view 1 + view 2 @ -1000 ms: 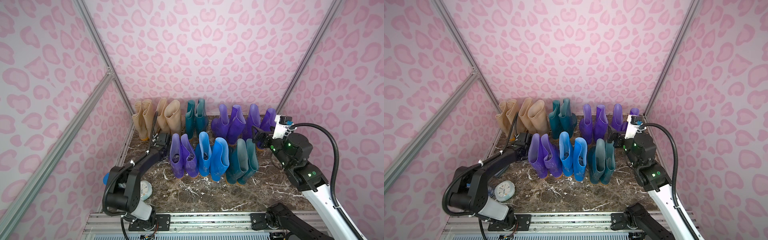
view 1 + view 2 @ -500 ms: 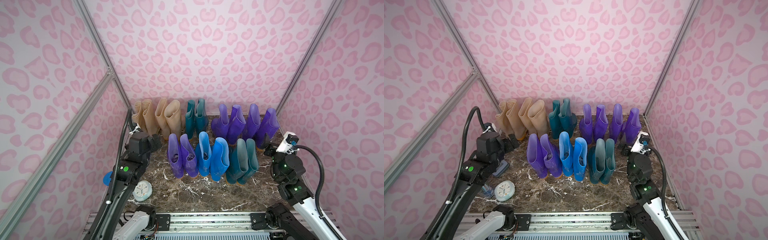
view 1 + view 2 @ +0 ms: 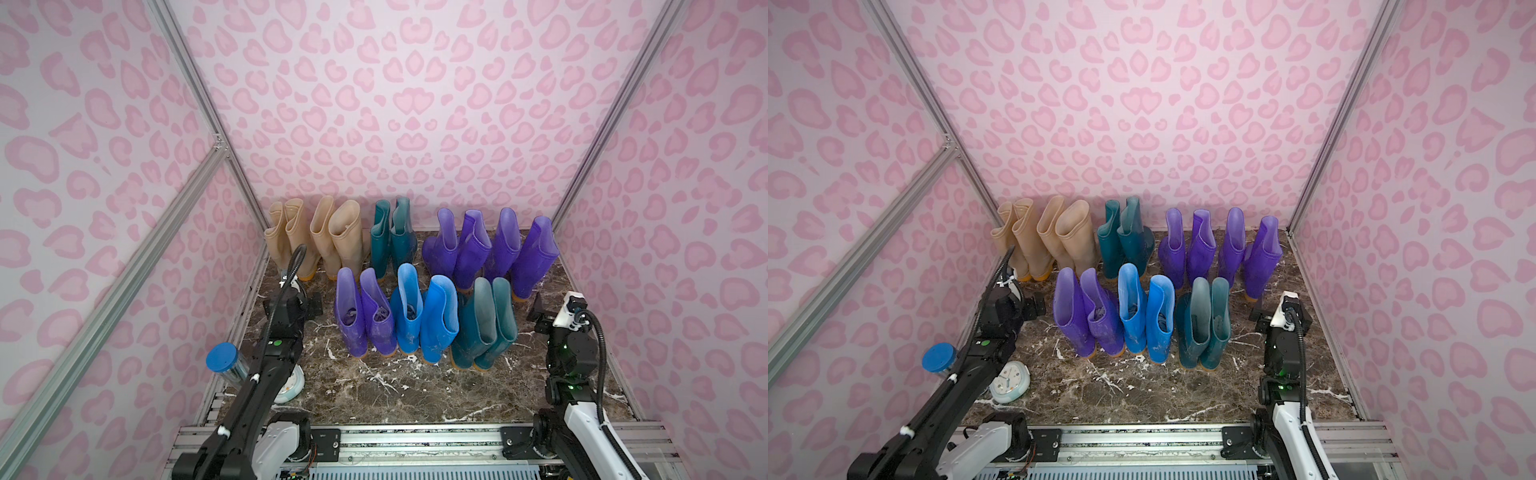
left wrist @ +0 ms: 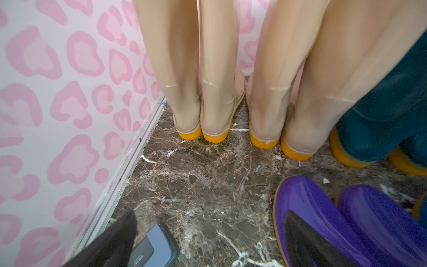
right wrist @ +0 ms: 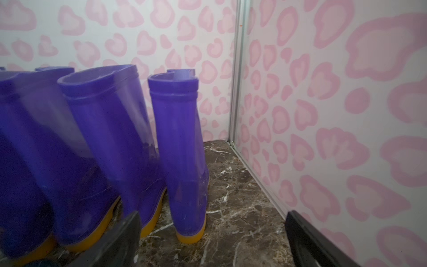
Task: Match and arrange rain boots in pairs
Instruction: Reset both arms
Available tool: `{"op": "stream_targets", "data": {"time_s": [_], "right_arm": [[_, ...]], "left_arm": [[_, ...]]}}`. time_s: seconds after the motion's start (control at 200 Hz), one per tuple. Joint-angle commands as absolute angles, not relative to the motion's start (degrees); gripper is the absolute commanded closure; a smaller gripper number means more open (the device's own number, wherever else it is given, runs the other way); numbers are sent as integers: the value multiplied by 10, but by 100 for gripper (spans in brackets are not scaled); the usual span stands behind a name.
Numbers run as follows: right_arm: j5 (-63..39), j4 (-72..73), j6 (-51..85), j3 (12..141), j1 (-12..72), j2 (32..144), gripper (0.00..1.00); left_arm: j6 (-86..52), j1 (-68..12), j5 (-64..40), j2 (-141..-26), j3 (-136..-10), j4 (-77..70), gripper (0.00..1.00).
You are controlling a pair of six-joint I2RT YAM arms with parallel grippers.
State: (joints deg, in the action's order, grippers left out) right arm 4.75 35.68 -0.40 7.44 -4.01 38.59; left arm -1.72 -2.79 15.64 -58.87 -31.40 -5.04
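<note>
Boot released; left gripper, right gripper withdrawn.

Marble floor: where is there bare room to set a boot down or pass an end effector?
Widest free patch: the marble floor between the front boot row and the metal rail. A smaller one lies between the beige boots and the clock. Crowded: the back row, and the gap between rows.

Black left arm, white-shelled right arm (green status lights on both), ribbed black cables
</note>
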Motion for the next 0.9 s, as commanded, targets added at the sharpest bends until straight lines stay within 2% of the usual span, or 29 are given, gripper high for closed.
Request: {"op": "stream_targets", "data": {"time_s": [0.0,0.145,0.28,0.385,0.445,0.5,0.54,0.66,0.745,0.84,0.9], "right_arm": [[0,458,-9,52,-40,427,1],[-8,565,4,27,-40,515,1],[-28,632,23,27,-40,616,1],[-40,746,23,26,-41,713,1],[-44,775,30,34,-38,748,0],[-26,783,32,42,-34,777,0],[-18,805,37,44,-33,804,0],[8,928,35,46,-22,906,0],[59,761,51,92,-15,860,0],[98,786,37,109,6,892,0],[116,748,34,120,13,882,0]], "left_arm": [[-15,-29,156,-634,-272,-210,0],[-13,-39,179,-715,-220,-359,0],[-7,-43,146,-811,-172,-526,0],[15,-44,103,-899,-166,-636,0],[26,-44,72,-876,-199,-531,1],[31,-43,56,-897,-223,-519,1],[30,-39,48,-889,-248,-454,1],[14,-25,43,-896,-247,-468,1],[15,-25,43,-896,-249,-464,1],[14,-25,42,-894,-251,-454,1],[15,-25,43,-894,-252,-455,1]]}}
